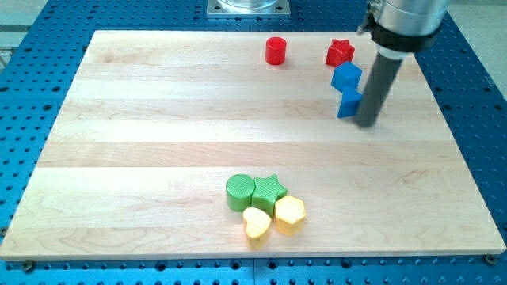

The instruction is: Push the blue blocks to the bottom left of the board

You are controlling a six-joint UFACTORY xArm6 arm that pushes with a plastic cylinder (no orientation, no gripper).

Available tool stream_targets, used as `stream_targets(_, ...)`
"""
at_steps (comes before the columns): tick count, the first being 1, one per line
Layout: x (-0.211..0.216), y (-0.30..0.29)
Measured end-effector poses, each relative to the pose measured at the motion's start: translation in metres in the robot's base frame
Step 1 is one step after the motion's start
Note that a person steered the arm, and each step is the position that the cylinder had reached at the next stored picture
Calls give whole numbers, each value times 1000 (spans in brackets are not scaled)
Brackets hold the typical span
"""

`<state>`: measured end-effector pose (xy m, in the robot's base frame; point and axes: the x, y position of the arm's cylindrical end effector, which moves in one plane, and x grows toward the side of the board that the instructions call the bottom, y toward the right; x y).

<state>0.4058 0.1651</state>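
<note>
Yellow blocks sit closest to the camera, low down near the middle of the table (119,158). One is a yellow heart (256,223) and beside it is a yellow block with flat sides (290,215). Just above them are a green round block (239,192) and a green star (269,190). All four are bunched together.

Now from big to small. Biggest is the wooden table. Next is my dark rod, coming down from the view's top right. My tip (367,123) rests on the table. This arm has no gripper, so nothing opens, closes or pinches.

Two blue blocks are up in the view's top right. The upper blue block (346,77) sits just above the lower blue block (348,103), and they look like they touch. My tip is right beside the lower one, on its right side.

That matters most. Both blue blocks lie to the left of my tip, and the bottom left corner is far off that way too. I think a push left and down should work.

A red star (340,53) and a red round block (275,51) sit near the top edge.
</note>
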Motion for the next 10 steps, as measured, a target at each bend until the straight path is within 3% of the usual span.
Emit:
stream_targets(1, -6, -39)
stream_targets(3, -66, -24)
stream_targets(5, -62, 31)
stream_targets(6, -82, 82)
stream_targets(7, -104, 62)
stream_targets(9, -73, -78)
stream_targets(10, -80, -141)
